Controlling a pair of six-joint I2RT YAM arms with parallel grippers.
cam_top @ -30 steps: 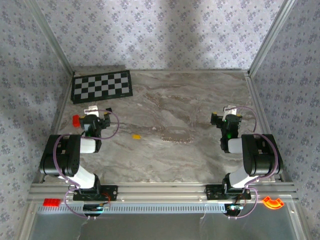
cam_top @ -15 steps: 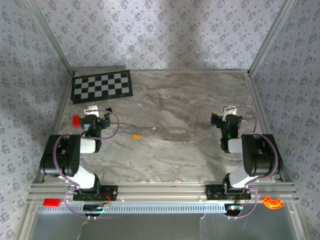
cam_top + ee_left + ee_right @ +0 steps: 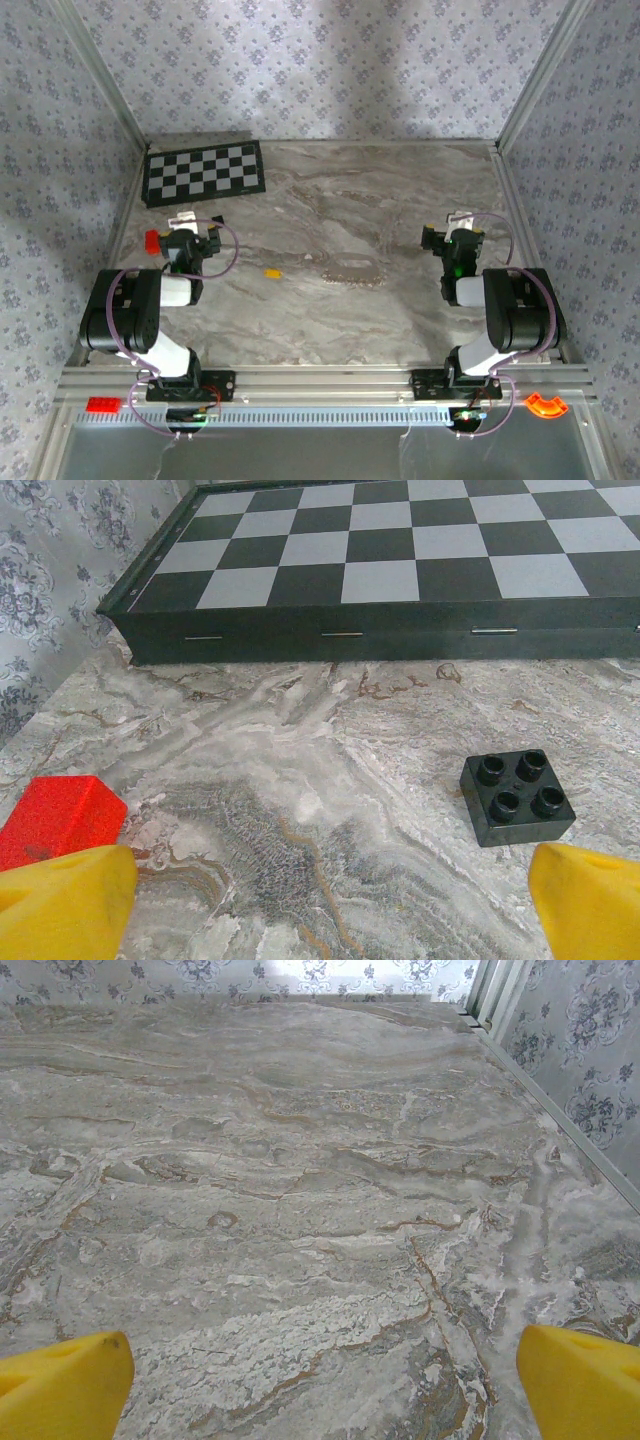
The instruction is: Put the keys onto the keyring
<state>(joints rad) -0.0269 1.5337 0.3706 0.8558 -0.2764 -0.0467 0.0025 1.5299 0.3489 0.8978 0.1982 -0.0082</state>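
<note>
key (image 3: 272, 272): tiny, yellow head | keyring (image 3: 351, 271): faint, silvery | left gripper (image 3: 320, 905), right gripper (image 3: 320, 1385): jaws wide

The marble table (image 3: 400, 200) bears a checkerboard (image 3: 205, 171), red block (image 3: 152, 239), black block (image 3: 517, 797), yellow-headed key (image 3: 272, 272) and faint keyring (image 3: 352, 272).

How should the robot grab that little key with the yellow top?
The key lies flat on the marble table, so come straight down from above. Pinch its yellow head, one finger each side: it's probably the chunkiest part. The thin metal blade is too small to make out, so which way it points is unclear.
</note>
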